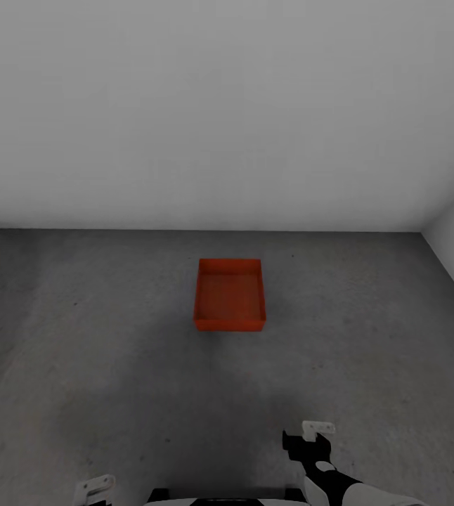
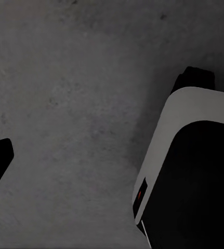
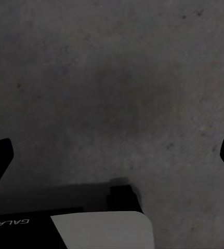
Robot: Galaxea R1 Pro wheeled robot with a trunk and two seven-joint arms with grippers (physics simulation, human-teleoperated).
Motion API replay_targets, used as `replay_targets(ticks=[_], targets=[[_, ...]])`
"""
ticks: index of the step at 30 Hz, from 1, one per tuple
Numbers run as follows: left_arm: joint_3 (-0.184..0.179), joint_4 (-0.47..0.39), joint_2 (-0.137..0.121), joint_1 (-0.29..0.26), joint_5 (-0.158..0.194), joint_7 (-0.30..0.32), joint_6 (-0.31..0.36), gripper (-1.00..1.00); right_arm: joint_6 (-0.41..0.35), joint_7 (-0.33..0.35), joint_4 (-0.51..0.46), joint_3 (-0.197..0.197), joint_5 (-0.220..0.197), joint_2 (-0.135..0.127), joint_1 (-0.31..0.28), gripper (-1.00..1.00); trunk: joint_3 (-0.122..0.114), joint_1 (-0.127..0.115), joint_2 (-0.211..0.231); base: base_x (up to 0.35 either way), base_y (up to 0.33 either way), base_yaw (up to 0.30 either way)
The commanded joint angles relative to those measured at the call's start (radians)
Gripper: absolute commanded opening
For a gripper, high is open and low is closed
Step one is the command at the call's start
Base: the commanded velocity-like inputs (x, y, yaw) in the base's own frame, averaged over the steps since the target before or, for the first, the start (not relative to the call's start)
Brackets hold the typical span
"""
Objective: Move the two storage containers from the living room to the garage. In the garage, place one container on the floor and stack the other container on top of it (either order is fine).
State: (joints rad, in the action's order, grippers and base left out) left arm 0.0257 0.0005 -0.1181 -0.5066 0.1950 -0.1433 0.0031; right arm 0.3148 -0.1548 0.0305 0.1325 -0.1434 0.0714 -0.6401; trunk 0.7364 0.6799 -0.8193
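While the robot faces the pale wall (image 1: 227,105), one orange-red storage container (image 1: 229,294) sits open side up on the dark concrete floor (image 1: 100,365) of the garage, at twelve o'clock from the robot and well short of the wall. Its thin straight walls suggest a light, stiff, fairly slick box; I would pinch one wall at its middle, just below the rim. The right gripper (image 1: 310,437) hangs at five o'clock, fingers spread and empty. The left gripper (image 1: 95,489) sits at seven o'clock; whether its fingers are apart I cannot tell.
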Motion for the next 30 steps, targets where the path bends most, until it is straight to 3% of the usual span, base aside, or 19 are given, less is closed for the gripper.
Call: replay_targets(ticks=[1,20,22,23,25,30], targets=[[0.002,0.0,0.0,0.0,0.005,0.0,0.0,1.0,0.006,-0.002,0.003,0.009,-0.01,0.001,-0.001,1.0,0.001,0.0,-0.001,0.0,0.0,0.0],[0.002,0.0,0.002,0.0,0.004,0.007,-0.003,1.0,0.004,-0.003,0.004,0.009,-0.01,-0.004,0.002,1.0,0.001,0.0,-0.001,0.0,0.0,0.0],[0.002,0.0,0.002,0.0,0.004,0.007,-0.003,1.0,-0.012,-0.007,0.003,0.011,-0.007,-0.043,0.026,1.0,0.001,0.0,-0.001,0.0,0.0,0.0],[0.002,0.0,0.002,0.0,0.005,0.007,-0.003,1.0,-0.025,-0.009,0.003,0.012,-0.005,-0.079,0.051,1.0,0.001,0.0,-0.001,0.0,0.0,0.0],[0.002,0.0,0.002,0.0,0.006,0.007,-0.003,1.0,-0.035,-0.005,0.002,0.013,-0.005,-0.124,0.089,1.0,0.001,0.0,-0.001,0.0,0.0,0.0],[0.003,0.001,0.001,0.002,0.008,0.007,-0.002,1.0,-0.049,0.0,0.003,0.013,-0.007,-0.17,0.126,1.0,0.001,0.0,-0.001,0.0,0.0,0.0]])
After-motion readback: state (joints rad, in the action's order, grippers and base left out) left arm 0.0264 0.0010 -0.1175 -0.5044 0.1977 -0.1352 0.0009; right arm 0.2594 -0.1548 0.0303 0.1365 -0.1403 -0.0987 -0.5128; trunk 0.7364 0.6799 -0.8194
